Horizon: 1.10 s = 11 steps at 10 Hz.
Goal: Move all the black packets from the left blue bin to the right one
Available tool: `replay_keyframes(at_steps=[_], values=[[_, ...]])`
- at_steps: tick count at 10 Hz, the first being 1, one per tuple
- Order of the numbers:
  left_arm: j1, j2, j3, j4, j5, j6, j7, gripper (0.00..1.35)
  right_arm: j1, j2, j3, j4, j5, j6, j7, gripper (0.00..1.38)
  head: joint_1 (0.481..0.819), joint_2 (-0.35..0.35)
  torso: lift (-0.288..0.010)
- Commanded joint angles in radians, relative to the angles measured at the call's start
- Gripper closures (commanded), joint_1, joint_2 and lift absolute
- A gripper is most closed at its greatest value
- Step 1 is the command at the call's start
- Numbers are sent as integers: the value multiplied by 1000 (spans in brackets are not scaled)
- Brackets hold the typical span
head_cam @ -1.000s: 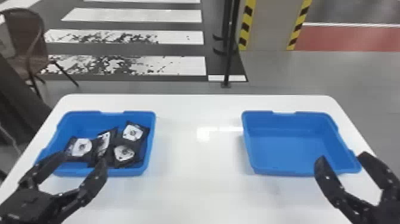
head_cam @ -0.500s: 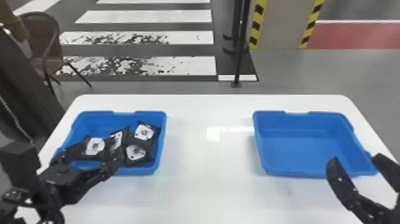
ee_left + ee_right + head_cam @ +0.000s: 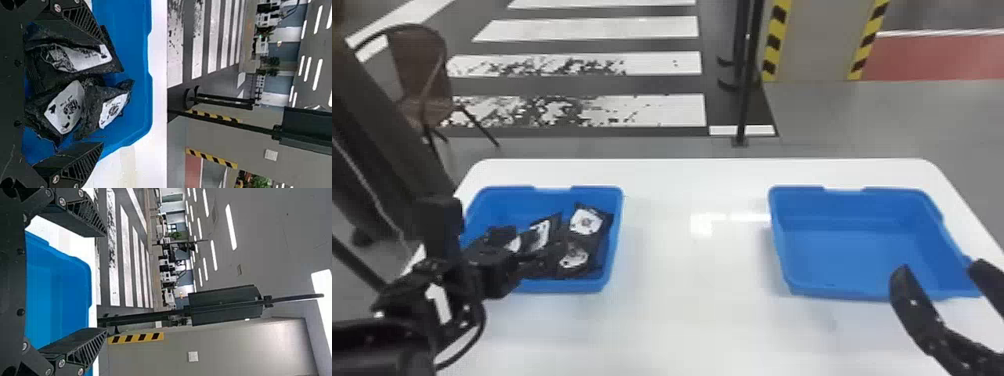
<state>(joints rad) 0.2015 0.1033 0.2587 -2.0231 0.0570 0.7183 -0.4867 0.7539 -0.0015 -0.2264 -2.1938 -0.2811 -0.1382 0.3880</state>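
Observation:
My left gripper [image 3: 532, 257] is low over the left blue bin [image 3: 567, 286], partly covering the packets. Several black packets with white labels [image 3: 587, 222] lie bunched in that bin. In the left wrist view my left gripper [image 3: 102, 94] stands open, its fingers on either side of the packets [image 3: 64, 107] and nothing clamped between them. My right gripper [image 3: 939, 267] is open at the near right corner of the right blue bin [image 3: 852, 250], which holds nothing. Seen from its own wrist, the right gripper [image 3: 106, 282] has its fingers wide apart, the bin [image 3: 58, 293] beyond them.
Both bins stand on a white table [image 3: 692, 310], with a wide stretch of tabletop between them. Behind the table are a black pole [image 3: 746, 90] and, at the left, a brown chair [image 3: 422, 75].
My left gripper has swung across and in over the left bin, above the packets. The head view has turned slightly left, so both bins appear farther right. The right gripper still stands open.

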Motion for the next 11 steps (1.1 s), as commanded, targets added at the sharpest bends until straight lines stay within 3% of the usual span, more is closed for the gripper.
replay_keyframes(at_steps=[1, 4, 7, 9, 10, 11], values=[[-69, 21, -39, 71, -11, 52, -10, 130, -3, 2, 3, 3, 0, 1, 0, 171, 695, 33, -140], [-187, 38, -51, 198, -93, 104, -47, 133, -10, 2, 7, 11, 0, 1, 0, 173, 695, 27, -140], [-258, 72, -115, 284, -59, 109, -62, 134, -18, 2, 13, 18, 0, 1, 0, 171, 695, 35, -140], [-280, 76, -145, 333, -31, 114, -69, 151, -23, 2, 17, 23, -2, 1, 0, 171, 695, 10, -140], [-297, 81, -155, 370, -27, 114, -73, 237, -25, 2, 21, 28, -2, 1, 0, 171, 695, -2, -140], [-307, 82, -155, 390, -29, 94, -75, 427, -27, 2, 23, 28, -2, 1, 0, 171, 695, -6, -140]])
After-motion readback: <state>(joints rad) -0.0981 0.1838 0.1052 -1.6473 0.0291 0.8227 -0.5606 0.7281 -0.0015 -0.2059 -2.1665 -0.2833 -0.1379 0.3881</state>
